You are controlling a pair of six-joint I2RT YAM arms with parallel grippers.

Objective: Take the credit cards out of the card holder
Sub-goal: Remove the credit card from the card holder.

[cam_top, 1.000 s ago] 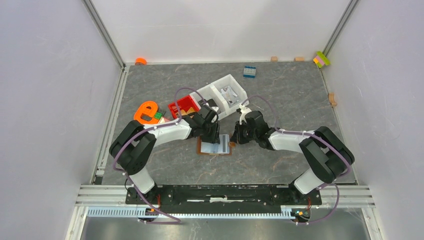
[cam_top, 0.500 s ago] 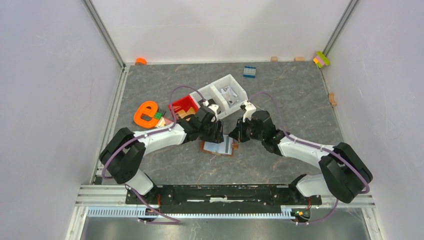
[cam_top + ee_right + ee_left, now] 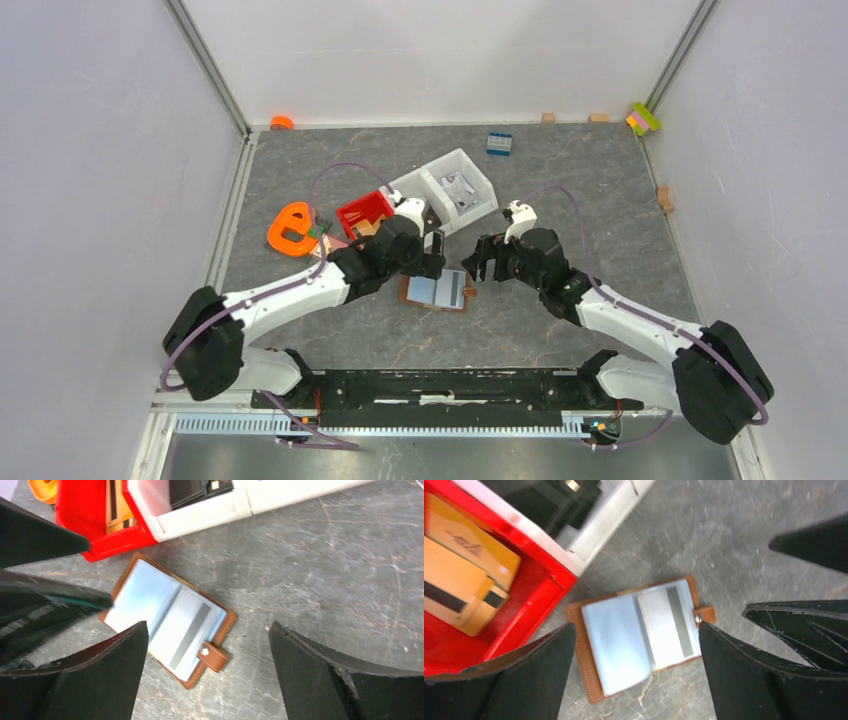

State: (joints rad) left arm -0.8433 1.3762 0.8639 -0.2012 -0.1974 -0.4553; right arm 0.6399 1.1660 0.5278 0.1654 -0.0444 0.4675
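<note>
Card holder [image 3: 437,291] lies open at frame centre, long axis left-right. Left gripper [image 3: 433,258], just upper left, is nearer than right gripper [image 3: 482,263]; both are released, empty.

- Dark grey marbled counter [image 3: 600,210].
- Red bin [image 3: 117,544] touching a white two-compartment bin [image 3: 210,511].
- Black flat item [image 3: 187,487] in the white compartment nearest the red bin.
- Orange plastic piece [image 3: 292,228] left of the red bin.
- Blue brick [image 3: 499,143] behind the white bin, apart from it.
- Along the back wall: small orange thing [image 3: 282,122], two wooden blocks [image 3: 548,118], a multicoloured brick stack [image 3: 644,119].
</note>
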